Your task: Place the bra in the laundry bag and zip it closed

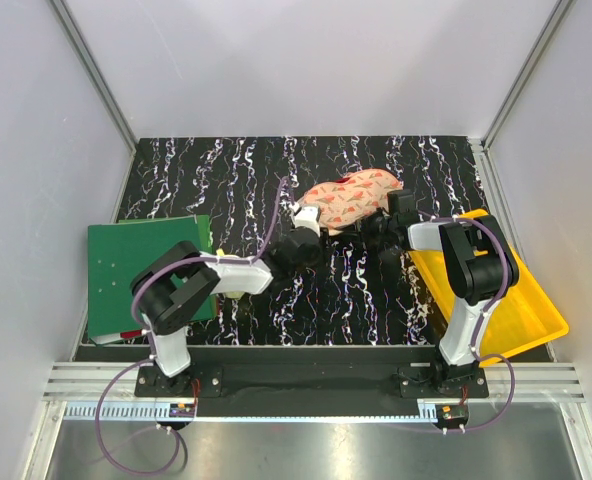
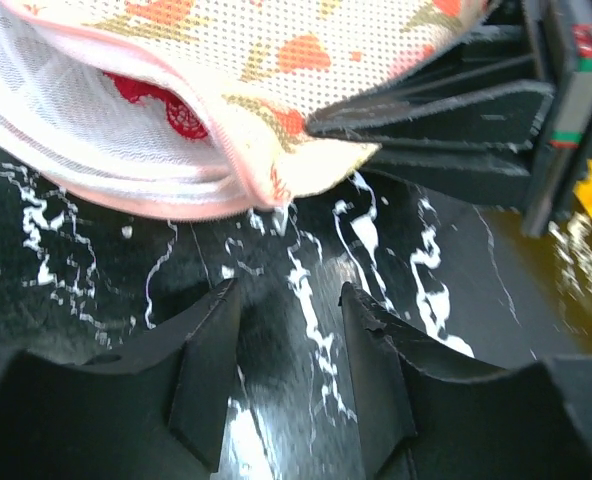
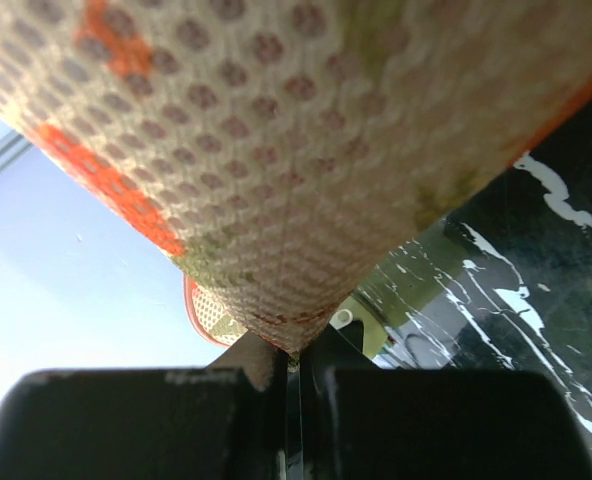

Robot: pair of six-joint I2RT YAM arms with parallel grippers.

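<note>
1. The left gripper [image 2: 288,300] has its jaws apart with nothing between them. It sits low over the table [image 2: 456,300] and points at the near rim of the laundry bag [image 2: 306,40].
2. The right gripper [image 3: 294,352] is clenched on a corner of the laundry bag, pinching the fabric flat.
3. The bra [image 2: 166,110] lies inside the bag. Its red lace shows through the gaping mouth, close to the rim.
4. The step in hand looks like zipping the mouth shut. The zip pull cannot be made out in any view, so the left gripper should find it first.
5. It should pinch the pull alone, never the mesh beside it.
6. It should draw along the rim against the clenched corner, so that the right gripper's hold gives counter-tension.
7. The lace could snag in the teeth, so it is safer to nudge it deeper before closing.
</note>
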